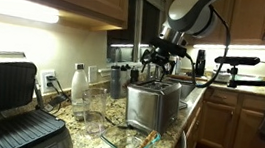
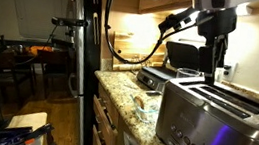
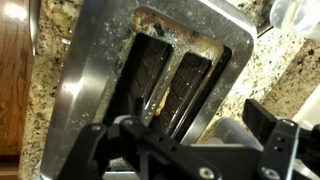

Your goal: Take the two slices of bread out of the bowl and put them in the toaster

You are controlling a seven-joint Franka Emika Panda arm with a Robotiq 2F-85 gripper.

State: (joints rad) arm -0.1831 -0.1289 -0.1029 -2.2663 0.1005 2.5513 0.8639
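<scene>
The shiny brushed-steel toaster (image 3: pixel 90 80) is found directly beneath the open, empty end effector (image 3: pixel 190 142) at frame centre, its slots running top to bottom. The clear glass dish (image 1: pixel 115 142) is seen at lower centre.

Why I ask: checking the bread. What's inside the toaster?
Two dark slots with wire guides in the toaster; no slice clearly shows. The gripper covers their near ends.

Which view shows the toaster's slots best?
The wrist view: it looks straight down into both slots of the toaster. In both exterior views the toaster is seen from the side, so the slots' insides are hidden.
</scene>
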